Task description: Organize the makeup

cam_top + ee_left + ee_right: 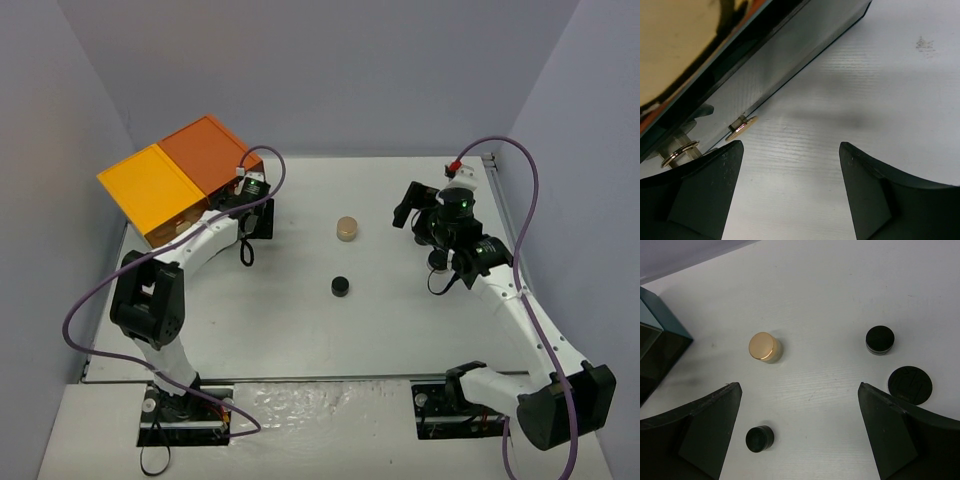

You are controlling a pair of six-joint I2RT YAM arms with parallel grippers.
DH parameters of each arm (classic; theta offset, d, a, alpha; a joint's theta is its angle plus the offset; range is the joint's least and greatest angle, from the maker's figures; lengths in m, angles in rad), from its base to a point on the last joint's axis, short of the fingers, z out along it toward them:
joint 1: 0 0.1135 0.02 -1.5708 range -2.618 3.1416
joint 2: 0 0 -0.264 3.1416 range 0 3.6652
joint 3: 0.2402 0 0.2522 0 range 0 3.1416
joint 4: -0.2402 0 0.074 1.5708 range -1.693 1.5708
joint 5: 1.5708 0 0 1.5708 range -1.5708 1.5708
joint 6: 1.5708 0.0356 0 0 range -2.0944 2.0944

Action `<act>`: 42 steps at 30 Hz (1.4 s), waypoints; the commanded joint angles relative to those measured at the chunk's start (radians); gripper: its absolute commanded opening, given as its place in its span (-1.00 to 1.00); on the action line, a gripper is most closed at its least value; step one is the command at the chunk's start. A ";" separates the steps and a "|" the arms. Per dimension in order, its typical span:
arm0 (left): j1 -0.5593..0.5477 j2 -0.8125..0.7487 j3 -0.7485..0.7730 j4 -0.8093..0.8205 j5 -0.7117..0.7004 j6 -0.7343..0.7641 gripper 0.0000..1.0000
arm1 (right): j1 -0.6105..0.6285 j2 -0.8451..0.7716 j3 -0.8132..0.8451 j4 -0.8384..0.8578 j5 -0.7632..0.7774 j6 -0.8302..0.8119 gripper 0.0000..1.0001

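Pale lavender walls [330,70], white table [300,320] (matte)

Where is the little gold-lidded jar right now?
In the overhead view, the small gold-lidded jar stands near the middle of the white table, with a small round black pot just below it in the picture.

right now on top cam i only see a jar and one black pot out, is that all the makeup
Observer: No. Besides the jar and pot, the right wrist view shows a black compact and a flat black disc.
Operator: right gripper holding anything
Observer: No, the right gripper is open and grips nothing.
Operator: and the left one by the cabinet
Observer: The left gripper is open too. A gold knob on the cabinet sits just outside its jaws, not between them.
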 commanded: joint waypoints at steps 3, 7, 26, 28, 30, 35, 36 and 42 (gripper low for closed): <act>0.062 -0.035 0.059 0.027 -0.069 0.048 0.50 | -0.005 -0.062 -0.008 0.037 0.015 -0.006 1.00; 0.023 -0.106 0.005 0.031 -0.040 0.015 0.50 | -0.005 -0.074 -0.008 0.037 0.037 -0.016 1.00; -0.091 -0.051 -0.035 -0.086 -0.137 0.237 0.49 | -0.010 -0.111 -0.024 0.036 -0.067 -0.099 0.99; -0.089 -0.016 -0.010 -0.097 -0.166 0.295 0.49 | -0.009 -0.121 -0.032 0.036 -0.100 -0.112 0.99; -0.088 0.017 0.003 -0.085 -0.181 0.326 0.51 | -0.011 -0.126 -0.038 0.031 -0.112 -0.133 0.99; -0.076 0.074 0.024 -0.047 -0.178 0.437 0.59 | -0.015 -0.134 -0.031 0.002 -0.122 -0.169 0.99; -0.070 0.085 0.030 -0.048 -0.173 0.449 0.59 | -0.014 -0.136 -0.029 -0.003 -0.122 -0.173 0.99; -0.030 0.122 0.062 -0.054 -0.124 0.500 0.62 | -0.018 -0.157 -0.033 -0.022 -0.115 -0.185 0.99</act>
